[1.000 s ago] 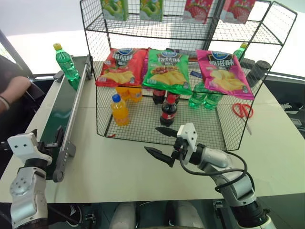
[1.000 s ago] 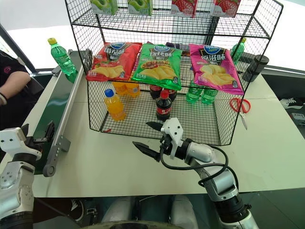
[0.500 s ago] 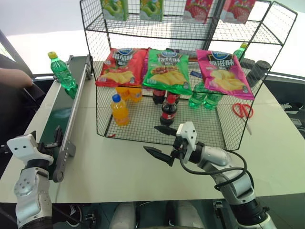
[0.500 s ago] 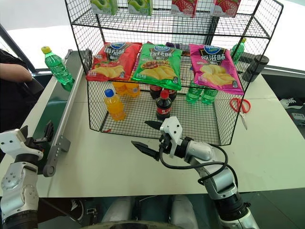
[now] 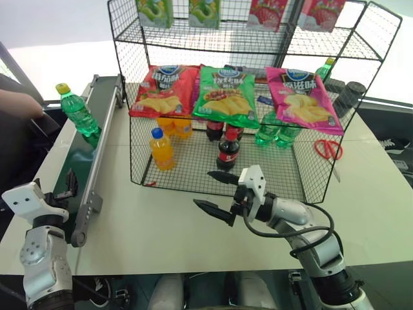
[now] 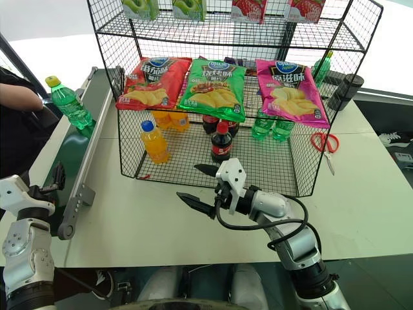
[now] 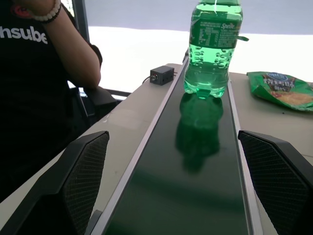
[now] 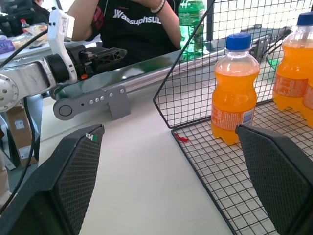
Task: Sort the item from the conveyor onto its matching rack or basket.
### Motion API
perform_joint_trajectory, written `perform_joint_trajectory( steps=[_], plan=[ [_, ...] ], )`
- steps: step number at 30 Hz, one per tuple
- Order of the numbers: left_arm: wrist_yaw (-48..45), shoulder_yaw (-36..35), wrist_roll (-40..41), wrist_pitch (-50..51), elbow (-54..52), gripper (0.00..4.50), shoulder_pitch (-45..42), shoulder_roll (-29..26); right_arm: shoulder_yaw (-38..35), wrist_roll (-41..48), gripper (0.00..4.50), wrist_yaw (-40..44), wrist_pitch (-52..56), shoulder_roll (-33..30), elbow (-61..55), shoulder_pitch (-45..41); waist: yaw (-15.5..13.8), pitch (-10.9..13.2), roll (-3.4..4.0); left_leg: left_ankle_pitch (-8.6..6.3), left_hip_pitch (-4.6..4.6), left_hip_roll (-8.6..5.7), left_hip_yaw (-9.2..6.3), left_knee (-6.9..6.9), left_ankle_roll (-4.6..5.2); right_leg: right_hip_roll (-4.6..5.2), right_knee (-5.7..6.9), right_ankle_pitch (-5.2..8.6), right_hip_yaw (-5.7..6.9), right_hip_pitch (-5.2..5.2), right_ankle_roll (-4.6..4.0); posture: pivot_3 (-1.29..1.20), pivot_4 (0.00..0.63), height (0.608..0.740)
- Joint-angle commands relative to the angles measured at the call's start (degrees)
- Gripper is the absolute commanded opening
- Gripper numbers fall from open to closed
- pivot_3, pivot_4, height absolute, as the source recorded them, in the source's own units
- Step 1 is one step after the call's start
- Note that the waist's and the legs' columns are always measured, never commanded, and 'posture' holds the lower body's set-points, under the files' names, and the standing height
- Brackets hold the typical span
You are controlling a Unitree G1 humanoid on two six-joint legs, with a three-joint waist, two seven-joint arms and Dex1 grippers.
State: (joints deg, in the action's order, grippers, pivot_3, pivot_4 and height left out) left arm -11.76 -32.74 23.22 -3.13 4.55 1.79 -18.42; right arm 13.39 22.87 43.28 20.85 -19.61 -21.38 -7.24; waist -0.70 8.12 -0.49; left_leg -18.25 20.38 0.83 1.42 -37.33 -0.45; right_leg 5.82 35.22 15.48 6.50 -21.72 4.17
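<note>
The item, a green soda bottle (image 5: 77, 113) with a yellow cap, stands upright on the conveyor (image 5: 72, 165), a dark-green belt along the table's left side. In the left wrist view the bottle (image 7: 210, 49) stands further up the belt (image 7: 195, 166), straight ahead of my open left gripper (image 7: 181, 196), whose fingers flank the belt's near end. My left gripper (image 5: 67, 184) holds nothing. The black wire basket (image 5: 193, 174) is the rack's bottom tier, at mid table. Just in front of its front wall, my right gripper (image 5: 201, 188) hovers open and empty.
In the basket stand orange-drink bottles (image 5: 161, 148), cola bottles (image 5: 227, 152) and green bottles (image 5: 274, 134). Snack bags (image 5: 226, 95) lie on the shelf above. Red scissors (image 5: 329, 150) and a dark cup (image 5: 352, 97) sit at the right. A person (image 7: 39, 73) sits left of the conveyor.
The green bottle has travelled along the belt toward its near end and my left gripper. The person's arm has drawn back. Both grippers stay in place, open.
</note>
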Motion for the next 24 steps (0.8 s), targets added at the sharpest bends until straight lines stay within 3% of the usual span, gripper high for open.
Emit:
perform_joint_trajectory(
  steps=[1,24],
  plan=[
    [0.0,-1.2,-0.1,-1.5,-0.1,4.50,-0.3,-1.3,0.2,0.9,4.47,0.4,-0.8,0.7,-1.5,-0.7,0.0,0.0,0.00,0.00,0.00,0.00,0.00,0.00,0.00,0.00,0.00,0.00,0.00,0.00,0.00,0.00,0.150,0.724],
    [-4.8,0.6,-0.6,-2.2,1.1,4.50,-0.4,-3.7,0.4,1.0,4.47,0.9,-0.2,1.0,-1.9,-1.2,0.0,0.0,0.01,0.00,0.01,0.00,0.00,0.01,0.00,0.02,-0.01,0.00,0.00,-0.02,0.00,0.00,0.150,0.724]
  ],
)
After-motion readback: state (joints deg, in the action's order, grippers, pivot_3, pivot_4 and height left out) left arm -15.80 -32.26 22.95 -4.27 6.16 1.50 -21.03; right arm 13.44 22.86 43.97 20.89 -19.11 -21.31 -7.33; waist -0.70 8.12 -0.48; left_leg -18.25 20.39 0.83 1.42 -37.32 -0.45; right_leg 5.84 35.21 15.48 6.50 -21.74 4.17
